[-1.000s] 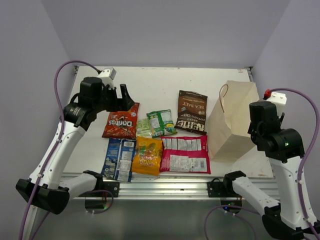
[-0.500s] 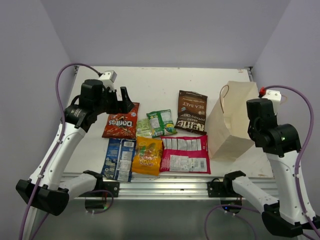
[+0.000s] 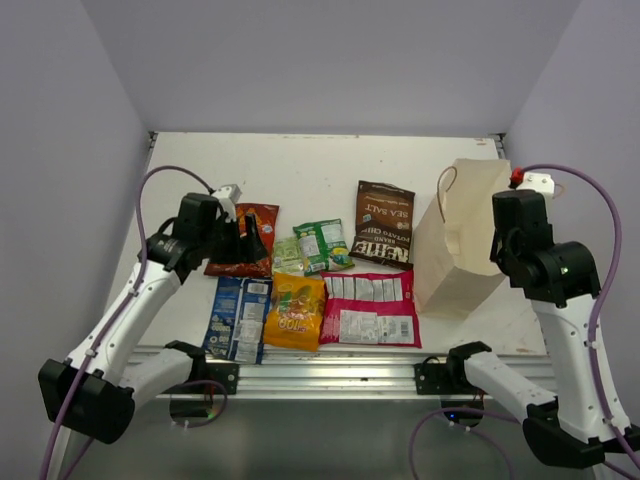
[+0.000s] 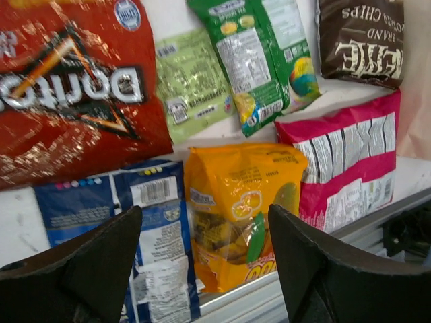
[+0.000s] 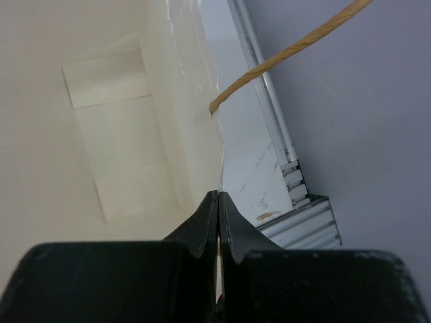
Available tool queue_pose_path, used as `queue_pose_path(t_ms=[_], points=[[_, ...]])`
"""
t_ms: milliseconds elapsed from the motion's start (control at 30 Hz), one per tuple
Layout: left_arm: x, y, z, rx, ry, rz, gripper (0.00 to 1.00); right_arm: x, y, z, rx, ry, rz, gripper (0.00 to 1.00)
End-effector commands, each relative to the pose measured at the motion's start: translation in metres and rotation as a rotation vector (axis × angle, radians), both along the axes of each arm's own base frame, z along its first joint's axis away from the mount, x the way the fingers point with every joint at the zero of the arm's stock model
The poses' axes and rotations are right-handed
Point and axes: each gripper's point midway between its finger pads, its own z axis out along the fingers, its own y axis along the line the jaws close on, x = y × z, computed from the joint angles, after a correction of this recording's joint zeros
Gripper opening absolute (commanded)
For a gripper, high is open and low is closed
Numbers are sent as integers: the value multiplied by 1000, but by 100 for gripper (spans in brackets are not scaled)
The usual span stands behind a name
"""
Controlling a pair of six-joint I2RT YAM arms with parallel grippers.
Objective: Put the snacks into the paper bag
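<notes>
Left gripper (image 3: 247,240) hangs low over the Doritos (image 3: 262,216), jaws wide apart, nothing between them. In the left wrist view its fingers (image 4: 74,269) frame the orange packet (image 4: 236,208). Right gripper (image 5: 217,202): jaws together, pinching the thin upper edge of the bag (image 3: 455,250) on its right side; one loop handle (image 5: 289,54) arcs just above the fingers. Bag stands upright at the right of the table (image 3: 330,165), mouth open. All seven packets lie flat on the table, outside the bag. Back row, left to right: Doritos, pale green (image 3: 287,256), green (image 3: 322,243), brown chips (image 3: 383,222). Front row: blue (image 3: 238,318), orange, magenta (image 3: 370,308). Magenta lies just beside the bag's base; whether they touch, cannot tell. Pale green is partly tucked under the green.
</notes>
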Motion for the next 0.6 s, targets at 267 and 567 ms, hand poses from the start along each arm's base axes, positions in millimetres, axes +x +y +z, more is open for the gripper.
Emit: queue_pose_path(t_ms=[267,567], points=[[-56,-52,-45,-200,129,-81,79,14,9,1,13,-8,53,0],[-66,-81,-91,-119,189,-115,73,13,8,8,6,-31,61,0]])
